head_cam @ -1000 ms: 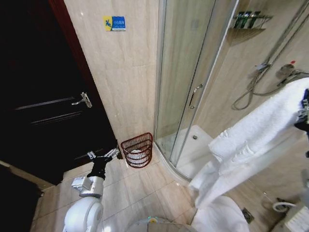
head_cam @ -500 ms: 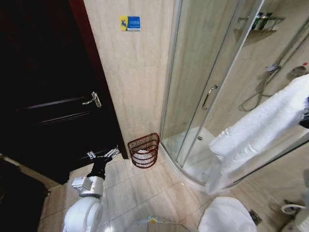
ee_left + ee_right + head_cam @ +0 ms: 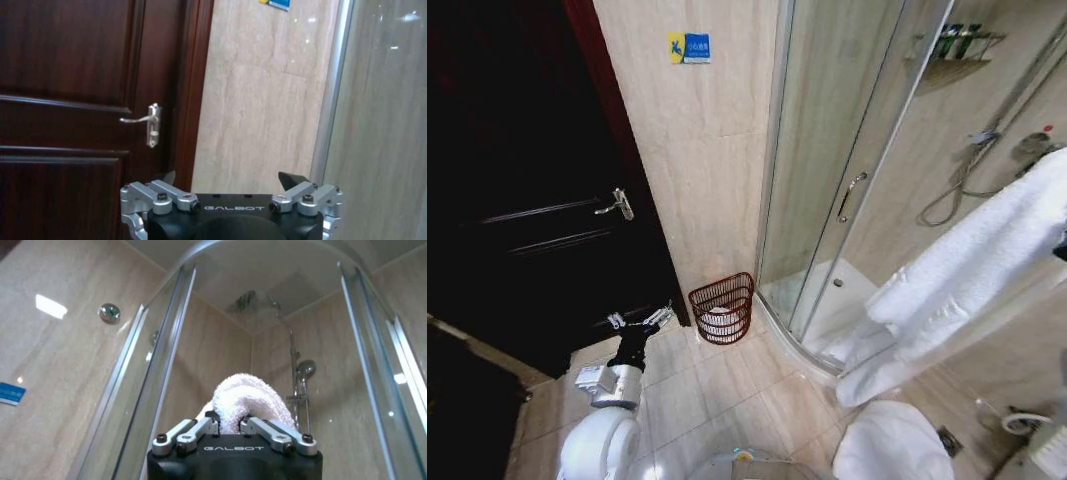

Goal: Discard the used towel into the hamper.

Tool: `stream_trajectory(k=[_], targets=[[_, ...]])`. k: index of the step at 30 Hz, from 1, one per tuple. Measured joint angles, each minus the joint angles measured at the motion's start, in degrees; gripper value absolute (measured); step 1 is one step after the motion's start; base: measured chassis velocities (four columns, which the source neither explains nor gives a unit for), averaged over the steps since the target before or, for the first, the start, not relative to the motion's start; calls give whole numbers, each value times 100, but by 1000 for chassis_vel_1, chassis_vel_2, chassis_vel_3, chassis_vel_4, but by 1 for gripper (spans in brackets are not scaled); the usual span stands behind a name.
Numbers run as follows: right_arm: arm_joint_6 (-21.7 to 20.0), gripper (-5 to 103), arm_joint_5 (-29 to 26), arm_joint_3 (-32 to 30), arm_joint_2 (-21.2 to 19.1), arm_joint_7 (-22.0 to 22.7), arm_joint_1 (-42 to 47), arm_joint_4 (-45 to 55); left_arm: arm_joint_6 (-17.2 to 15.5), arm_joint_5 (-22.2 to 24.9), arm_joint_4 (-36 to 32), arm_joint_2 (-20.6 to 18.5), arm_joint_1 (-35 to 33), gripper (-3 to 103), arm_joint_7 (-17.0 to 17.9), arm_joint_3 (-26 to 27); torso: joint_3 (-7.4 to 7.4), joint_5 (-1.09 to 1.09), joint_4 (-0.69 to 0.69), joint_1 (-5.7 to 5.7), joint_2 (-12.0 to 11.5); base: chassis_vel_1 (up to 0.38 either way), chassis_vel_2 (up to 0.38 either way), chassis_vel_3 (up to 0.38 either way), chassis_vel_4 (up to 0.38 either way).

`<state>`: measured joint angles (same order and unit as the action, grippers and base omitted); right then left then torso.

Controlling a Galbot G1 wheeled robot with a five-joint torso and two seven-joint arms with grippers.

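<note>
The long white terry towel [image 3: 972, 285] hangs in a slanted band: its long axis runs from the upper right, where it is held, down to the left, and its loose end points at the beige tiled floor [image 3: 717, 395] beside the shower's curved base. The right gripper [image 3: 228, 424] is clenched on the towel's bunched top (white pile bulges out between its fingers). The small round reddish-brown woven hamper [image 3: 723, 307] stands upright on the floor against the beige wall, in the corner between the dark wooden door [image 3: 522, 190] and the glass shower enclosure [image 3: 827, 170], with something white inside. The left gripper [image 3: 655, 318] rests low near the door, fingers spread and empty, just left of the hamper.
</note>
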<state>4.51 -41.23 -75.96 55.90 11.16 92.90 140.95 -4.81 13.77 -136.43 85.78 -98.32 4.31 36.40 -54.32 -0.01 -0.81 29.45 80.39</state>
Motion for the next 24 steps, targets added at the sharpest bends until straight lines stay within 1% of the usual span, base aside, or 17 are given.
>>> stream_trajectory(k=[5, 7, 8, 10, 12, 17, 24], targets=[[4, 12, 0, 17, -7, -98, -2, -25, 0, 0, 0, 0, -5, 100, 0, 0, 3, 0, -1, -7, 4, 116, -124, -114, 114], [12, 12, 1, 64, -7, -209, -6, -27, 0, 0, 0, 0, -3, 100, 0, 0, 2, 0, -2, -5, 3, 22, -14, -43, 20], [12, 12, 0, 92, -11, -234, -21, -25, 0, 0, 0, 0, 0, 100, 0, 0, 1, 4, -2, -3, 2, 0, 0, 0, 0], [12, 12, 0, 107, -22, -248, -37, -24, 0, 0, 0, 0, 0, 100, 0, 0, 0, 4, -2, 0, 1, 0, 0, 0, 0], [9, 12, -4, 122, -56, -269, -69, -23, 0, 0, 0, 0, 1, 100, 0, 0, -2, 0, 0, 5, -1, -39, 35, 84, -8], [-20, 12, -42, 120, -125, -275, -84, -16, 0, 0, 0, 0, 1, 100, -1, -1, -2, 0, 0, 6, -2, -7, 72, 86, 6], [-60, 12, -61, 88, -180, -289, -94, -17, 0, 0, 0, 0, -1, 100, 0, 0, 0, 1, 0, 0, 0, 62, 53, 50, 65]])
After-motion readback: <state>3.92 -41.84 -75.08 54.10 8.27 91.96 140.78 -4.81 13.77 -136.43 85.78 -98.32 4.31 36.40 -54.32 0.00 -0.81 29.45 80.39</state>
